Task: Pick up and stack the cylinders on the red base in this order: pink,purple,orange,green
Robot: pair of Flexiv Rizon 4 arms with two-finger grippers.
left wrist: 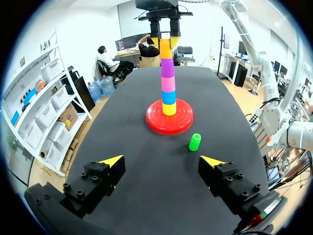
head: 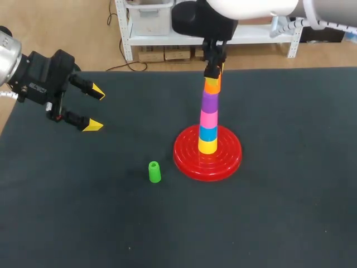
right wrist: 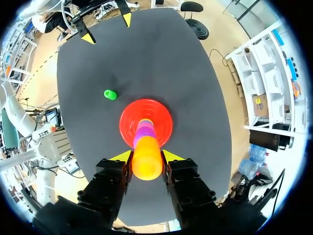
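Note:
The red base [head: 184, 161] carries a stack of yellow, blue, pink [head: 208, 119], purple [head: 210, 101] and orange [head: 211, 85] cylinders. My right gripper [head: 213, 71] comes down from above and is shut on the orange cylinder [right wrist: 146, 166], which sits on top of the stack; its fingers [right wrist: 172, 156] press both sides. The green cylinder [head: 154, 172] stands on the mat just left of the base, also seen as a green cylinder [left wrist: 194, 142] ahead of my left gripper [left wrist: 163, 161]. That left gripper [head: 95, 108] hovers open and empty at the far left.
A dark mat [head: 279, 223] covers the table. Nothing else lies on it apart from the base and the green cylinder. The right arm hangs over the back middle of the table.

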